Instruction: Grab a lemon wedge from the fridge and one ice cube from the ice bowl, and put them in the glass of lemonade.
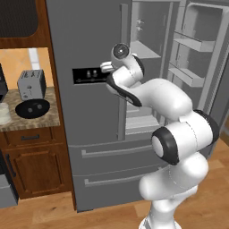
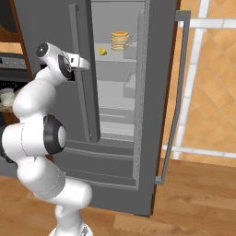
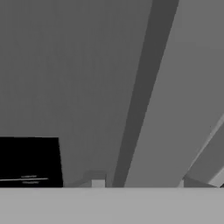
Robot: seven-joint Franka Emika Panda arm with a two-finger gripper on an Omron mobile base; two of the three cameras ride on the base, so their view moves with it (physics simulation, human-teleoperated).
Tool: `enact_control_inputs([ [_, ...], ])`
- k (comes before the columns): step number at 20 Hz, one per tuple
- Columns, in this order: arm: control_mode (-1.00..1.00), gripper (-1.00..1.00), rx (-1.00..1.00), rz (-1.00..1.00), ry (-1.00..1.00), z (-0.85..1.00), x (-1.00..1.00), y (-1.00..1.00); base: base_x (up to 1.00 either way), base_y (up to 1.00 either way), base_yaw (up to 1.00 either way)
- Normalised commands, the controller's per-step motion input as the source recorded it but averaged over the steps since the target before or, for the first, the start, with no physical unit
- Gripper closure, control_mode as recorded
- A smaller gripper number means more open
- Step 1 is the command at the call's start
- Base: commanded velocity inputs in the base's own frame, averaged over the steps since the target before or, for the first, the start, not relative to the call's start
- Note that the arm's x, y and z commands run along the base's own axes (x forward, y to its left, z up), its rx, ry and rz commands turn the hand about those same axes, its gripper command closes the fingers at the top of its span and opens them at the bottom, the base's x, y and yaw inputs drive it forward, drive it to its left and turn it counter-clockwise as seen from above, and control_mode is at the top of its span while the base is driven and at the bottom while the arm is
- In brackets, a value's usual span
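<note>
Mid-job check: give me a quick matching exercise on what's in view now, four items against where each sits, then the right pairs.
Items:
1. lemon wedge
2. pancakes
3. toaster
4. ice bowl

Places:
A. on the counter, behind the black bowl
B. on the counter, in front of the toaster
C. upper fridge shelf, to the right of the yellow wedge in the right base view
D. upper fridge shelf, to the left of the tan stack in the right base view

Pairs: 1-D, 2-C, 3-A, 4-B

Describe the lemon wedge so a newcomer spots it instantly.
Start at the grey fridge, whose right door is swung open. On an upper shelf inside, a stack of tan pancakes sits; just left of it lies the lemon wedge, far smaller, bright yellow and pointed.
</note>
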Motion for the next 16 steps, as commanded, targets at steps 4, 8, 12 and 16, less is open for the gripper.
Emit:
enact_control_inputs([
  [4, -1.00, 1.00, 0.00, 0.02, -0.06, 0.01, -0.20, 0.80, 0.00, 0.00, 0.00],
  [8, -1.00, 1.00, 0.00, 0.04, -0.02, 0.20, -0.50, 0.94, 0.00, 0.00, 0.00],
  [12, -1.00, 1.00, 0.00, 0.05, 0.00, 0.29, -0.80, 0.98, 0.00, 0.00, 0.00],
  [16, -1.00, 1.00, -0.03, 0.07, 0.00, 0.43, -0.97, 1.00, 0.00, 0.00, 0.00],
])
